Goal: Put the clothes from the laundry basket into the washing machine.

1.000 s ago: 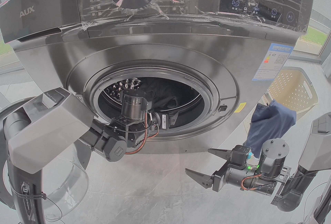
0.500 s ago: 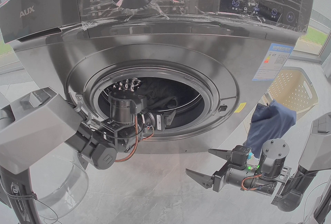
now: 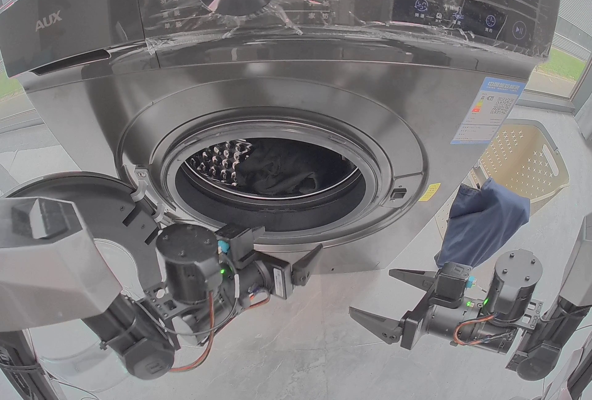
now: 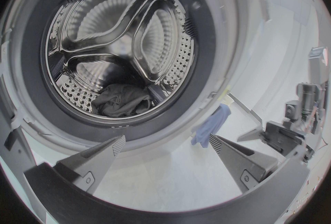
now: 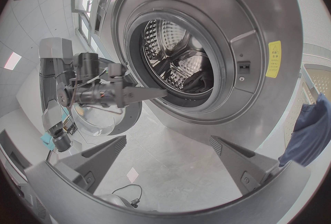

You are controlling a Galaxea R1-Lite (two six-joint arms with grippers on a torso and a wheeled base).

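the washing machine (image 3: 296, 81) is brushed grey metal, its round port ringed by a dark rubber gasket (image 3: 271, 216). inside, the steel drum (image 4: 113, 38) is shiny, ribbed and perforated, and we see a dark crumpled garment (image 4: 120, 101) lying at its bottom. the door (image 3: 102, 204) stands swung open on the robot's left, a dark ring round a clear glass bowl. just right of the machine stands a cream, perforated plastic laundry basket (image 3: 524, 158), with a soft blue garment (image 3: 484, 222) draped over its near rim. our left gripper (image 4: 166, 141) hangs just below the port's lip, outside the drum, its wedge-shaped fingers spread apart and bare. our right gripper (image 3: 372, 291) hovers over the pale stone floor (image 3: 296, 333), near the blue garment but apart from it, fingers likewise spread wide. open floor lies between the two grippers.
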